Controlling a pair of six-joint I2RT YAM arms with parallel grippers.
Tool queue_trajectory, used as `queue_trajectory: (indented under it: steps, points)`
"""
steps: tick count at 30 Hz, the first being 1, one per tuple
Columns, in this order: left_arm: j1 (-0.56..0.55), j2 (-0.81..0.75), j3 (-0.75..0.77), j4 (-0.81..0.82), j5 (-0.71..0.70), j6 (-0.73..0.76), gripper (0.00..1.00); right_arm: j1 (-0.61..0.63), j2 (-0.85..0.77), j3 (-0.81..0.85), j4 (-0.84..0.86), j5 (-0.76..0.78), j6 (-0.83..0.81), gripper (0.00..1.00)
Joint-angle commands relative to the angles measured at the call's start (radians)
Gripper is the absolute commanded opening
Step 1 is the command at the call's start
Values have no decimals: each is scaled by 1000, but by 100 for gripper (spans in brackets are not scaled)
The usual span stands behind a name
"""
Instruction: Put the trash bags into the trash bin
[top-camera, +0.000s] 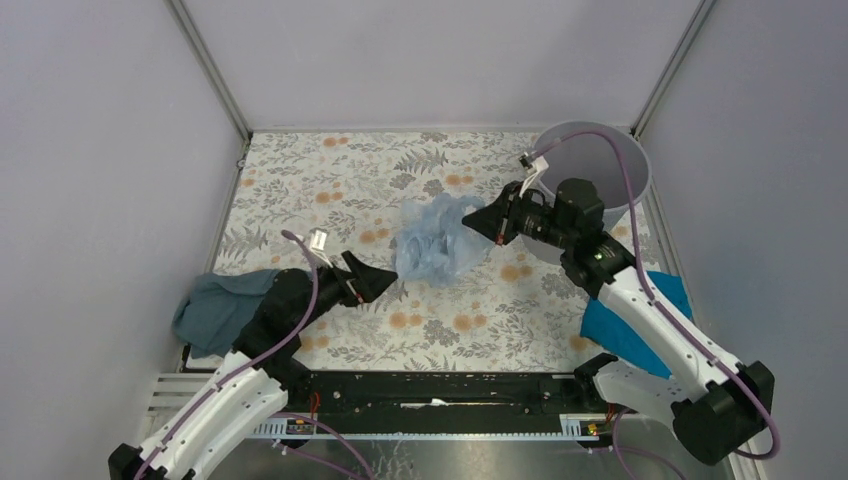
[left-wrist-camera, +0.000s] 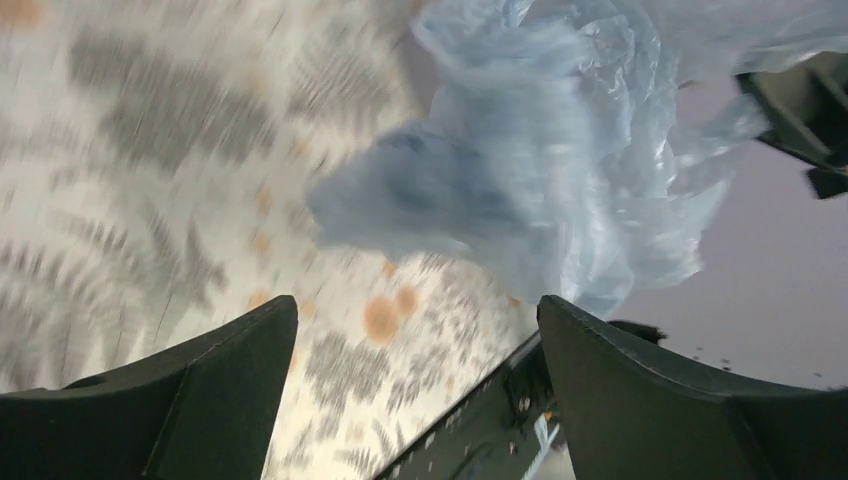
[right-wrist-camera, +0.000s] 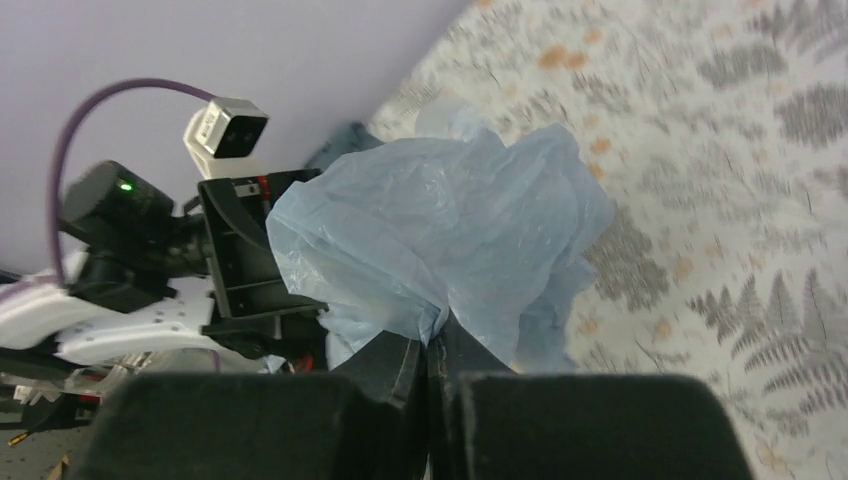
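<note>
The pale-blue trash bag (top-camera: 436, 240) hangs crumpled over the middle of the table. My right gripper (top-camera: 478, 222) is shut on its right edge; in the right wrist view the film (right-wrist-camera: 450, 235) is pinched between my closed fingertips (right-wrist-camera: 437, 335). My left gripper (top-camera: 388, 281) is open and empty, just left of and below the bag. In the left wrist view the bag (left-wrist-camera: 560, 150) floats ahead of my spread fingers (left-wrist-camera: 250, 350), untouched. The light-grey trash bin (top-camera: 640, 170) stands at the back right corner, behind my right arm.
A dark teal-grey cloth (top-camera: 215, 310) lies at the table's left edge beside my left arm. A bright blue cloth (top-camera: 625, 325) lies at the right edge under my right arm. Grey walls close in the flowered table on three sides.
</note>
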Motion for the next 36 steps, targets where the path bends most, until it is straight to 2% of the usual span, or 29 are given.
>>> queue_trajectory:
  steps: [1, 4, 10, 12, 15, 18, 21, 24, 28, 31, 36]
  points:
    - [3, 59, 64, -373, 17, -151, 94, 18, 54, -36, 20, 51, -48, 0]
    - [3, 50, 41, -292, 119, -225, 93, 30, 78, -43, 14, 62, -51, 0]
    - [3, 84, -69, 82, 186, -327, 94, 47, 89, -54, -17, 94, -55, 0]
    - [3, 161, -95, 254, 212, -359, 93, 50, 90, -52, -28, 103, -52, 0]
    - [-13, 340, -98, 483, 271, -401, 87, 49, 92, -48, -37, 132, -32, 0]
    - [-103, 485, -105, 674, 266, -433, 84, 51, 96, -43, -47, 156, -14, 0]
    - [-223, 569, -113, 726, 150, -402, 84, 51, 94, -50, -36, 174, 8, 0]
    - [-288, 650, -119, 734, 45, -340, 85, 51, 93, -56, -21, 176, 22, 0]
    - [-292, 797, -163, 921, -25, -350, 87, 53, 86, -65, -5, 169, 37, 0]
    - [-293, 942, -118, 1050, 17, -363, 87, 52, 85, -68, -16, 170, 37, 0]
    - [-285, 1208, -89, 1454, 90, -463, 74, 53, 79, -79, -27, 168, 33, 0]
